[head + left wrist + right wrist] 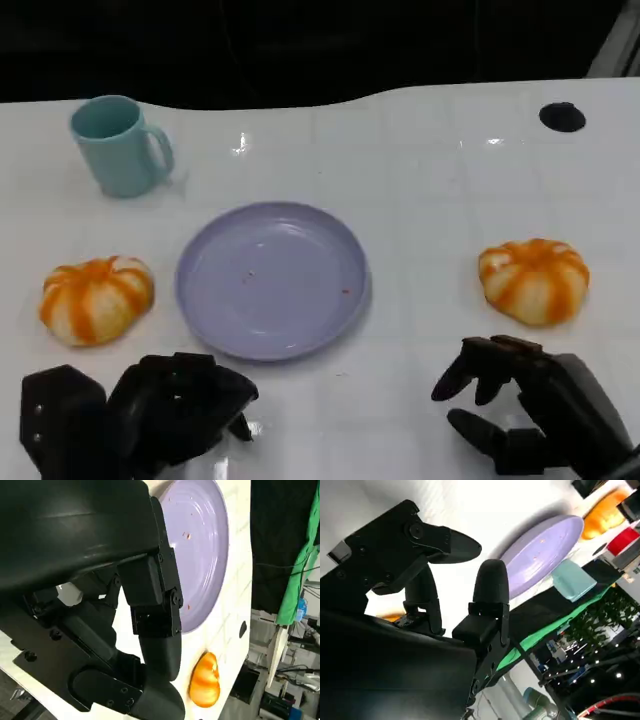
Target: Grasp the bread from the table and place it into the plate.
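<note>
Nearest the head camera, the black left hand (140, 410) sits at the lower left of the frame with its fingers curled in on nothing, and the black right hand (530, 410) sits at the lower right, fingers apart and bent, holding nothing. One round orange-and-cream striped bread roll (97, 298) lies at mid left just above the left hand, not touching it; a second striped bread roll (534, 280) lies at mid right, just above the right hand's fingertips (448, 385), apart from them. Between the rolls, at centre, rests the round lilac plastic plate (205, 300) on the glossy white table (450, 180), with a pale teal mug (118, 145) at upper left. From the left wrist, black fingers (155, 605) fold across the centre, the plate at the upper right and a roll (205, 680) at lower centre-right. From the right wrist, spread fingers (490, 587) stand clear of the plate (545, 555) at upper right.
</note>
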You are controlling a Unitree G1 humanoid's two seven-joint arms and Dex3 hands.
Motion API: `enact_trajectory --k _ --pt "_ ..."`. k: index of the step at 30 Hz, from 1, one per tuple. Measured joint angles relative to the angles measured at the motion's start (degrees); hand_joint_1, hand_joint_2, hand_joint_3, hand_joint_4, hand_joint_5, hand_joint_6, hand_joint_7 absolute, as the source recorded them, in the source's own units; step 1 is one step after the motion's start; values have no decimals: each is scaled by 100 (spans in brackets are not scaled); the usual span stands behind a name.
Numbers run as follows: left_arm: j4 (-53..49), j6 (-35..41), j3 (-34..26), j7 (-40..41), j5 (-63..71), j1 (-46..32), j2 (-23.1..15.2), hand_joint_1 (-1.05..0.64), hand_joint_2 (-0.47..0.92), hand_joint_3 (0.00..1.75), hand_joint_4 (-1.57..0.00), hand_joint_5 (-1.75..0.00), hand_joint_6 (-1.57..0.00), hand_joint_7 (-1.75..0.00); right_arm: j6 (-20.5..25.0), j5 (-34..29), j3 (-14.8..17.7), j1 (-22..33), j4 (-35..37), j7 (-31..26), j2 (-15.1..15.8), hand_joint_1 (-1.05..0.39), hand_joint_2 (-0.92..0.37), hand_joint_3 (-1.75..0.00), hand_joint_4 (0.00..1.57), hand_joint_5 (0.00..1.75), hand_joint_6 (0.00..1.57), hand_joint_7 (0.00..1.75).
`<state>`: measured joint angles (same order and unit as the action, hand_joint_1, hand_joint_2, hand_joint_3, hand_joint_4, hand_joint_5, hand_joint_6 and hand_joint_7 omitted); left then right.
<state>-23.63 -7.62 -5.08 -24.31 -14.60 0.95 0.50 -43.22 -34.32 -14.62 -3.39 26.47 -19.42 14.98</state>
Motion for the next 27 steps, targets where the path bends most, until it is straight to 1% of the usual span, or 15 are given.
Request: enact_trajectory --k 2,3,4,6,9,12,21,24,27 --pt "-3 0 1 0 0 4 1 -105 57 34 -89 -150 -157 -30 91 -80 5 -1 -130 -30 2 -37 -72 -50 62 74 68 58" --pt "-6 0 1 0 0 6 2 -105 57 34 -89 -150 -157 -30 132 -107 6 -2 -178 -45 4 -38 -79 -38 58 65 69 45" --pt "-10 -1 0 0 0 8 2 -105 57 34 -89 -150 -157 -30 179 -118 8 -1 -239 -48 7 -38 -81 -32 57 61 69 39" --pt "-18 -1 0 0 0 17 1 -105 57 34 -89 -150 -157 -30 262 -136 15 1 -354 -49 20 -40 -88 -16 50 47 68 22" --pt "-20 -1 0 0 0 20 1 -105 57 34 -89 -150 -156 -30 445 -220 35 14 -599 -48 58 -42 -90 -9 43 37 63 11" --pt "-32 -1 -3 -1 0 28 1 -105 57 35 -89 -150 -156 -30 602 -288 57 18 -850 -47 117 -45 -91 -6 35 31 59 6" --pt "-77 -18 -19 -1 -2 56 0 -105 57 35 -90 -151 -157 -31 1084 -583 83 18 -1291 -40 340 -50 -91 -2 22 22 44 0" --pt "-101 -24 -28 -1 -1 76 0 -105 57 35 -90 -150 -157 -31 1274 -794 95 10 -1470 -41 421 -52 -92 -2 19 21 39 0" --pt "-103 -25 -32 -1 -3 78 0 -105 56 35 -90 -150 -156 -31 1627 -1114 119 -3 -1636 -44 519 -55 -92 -3 17 21 34 0"
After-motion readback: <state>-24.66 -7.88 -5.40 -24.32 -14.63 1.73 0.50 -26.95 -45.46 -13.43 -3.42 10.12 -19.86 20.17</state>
